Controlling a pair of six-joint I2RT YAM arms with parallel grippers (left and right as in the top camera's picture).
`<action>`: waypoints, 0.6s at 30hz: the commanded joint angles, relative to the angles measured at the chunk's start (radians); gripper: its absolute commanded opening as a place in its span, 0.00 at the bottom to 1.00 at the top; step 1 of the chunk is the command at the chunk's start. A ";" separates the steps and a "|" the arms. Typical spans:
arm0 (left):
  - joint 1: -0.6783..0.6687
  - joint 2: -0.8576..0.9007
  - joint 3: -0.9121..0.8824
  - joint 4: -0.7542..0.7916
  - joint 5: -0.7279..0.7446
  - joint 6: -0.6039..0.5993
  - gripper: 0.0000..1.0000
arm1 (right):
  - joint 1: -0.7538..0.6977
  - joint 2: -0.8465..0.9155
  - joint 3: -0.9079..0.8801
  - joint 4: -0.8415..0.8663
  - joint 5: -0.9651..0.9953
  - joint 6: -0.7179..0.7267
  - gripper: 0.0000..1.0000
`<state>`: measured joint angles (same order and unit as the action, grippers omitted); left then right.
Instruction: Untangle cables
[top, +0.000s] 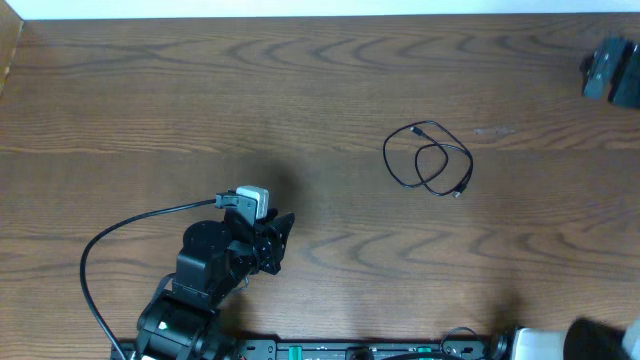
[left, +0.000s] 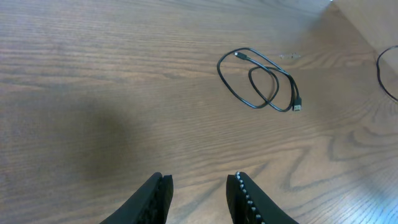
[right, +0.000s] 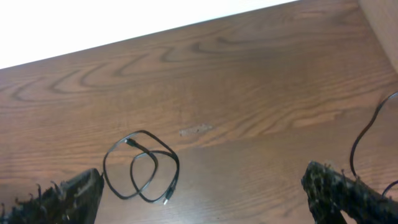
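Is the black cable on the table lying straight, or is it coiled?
Coiled. The black cable forms two overlapping loops lying flat on the table; no long part of it runs straight.

The plugs (left: 297, 107) of the cable (left: 259, 79) are too small to tell their type. The left claw (left: 199, 182) is cut by the lower edge of its view, and the right claw (right: 202, 177) also (only the finger ends show). In the overhead view the right claw, above the bench (top: 300, 80), is blurred and cut by the right edge.

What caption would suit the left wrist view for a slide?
Open left gripper facing a looped black cable on the wooden table.
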<state>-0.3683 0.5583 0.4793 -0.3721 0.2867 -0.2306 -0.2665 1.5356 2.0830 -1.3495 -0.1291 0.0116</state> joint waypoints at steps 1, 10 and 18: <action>0.005 -0.008 0.009 -0.005 -0.008 0.016 0.34 | 0.011 -0.089 -0.195 0.068 0.023 0.015 0.99; 0.005 -0.008 0.009 0.000 -0.012 0.017 0.34 | 0.052 -0.404 -0.718 0.380 0.022 0.032 0.99; 0.005 -0.008 0.009 0.021 -0.149 0.016 0.50 | 0.052 -0.558 -1.028 0.599 -0.094 0.076 0.99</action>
<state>-0.3679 0.5579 0.4793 -0.3553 0.2440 -0.2276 -0.2184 0.9855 1.1294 -0.7773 -0.1383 0.0601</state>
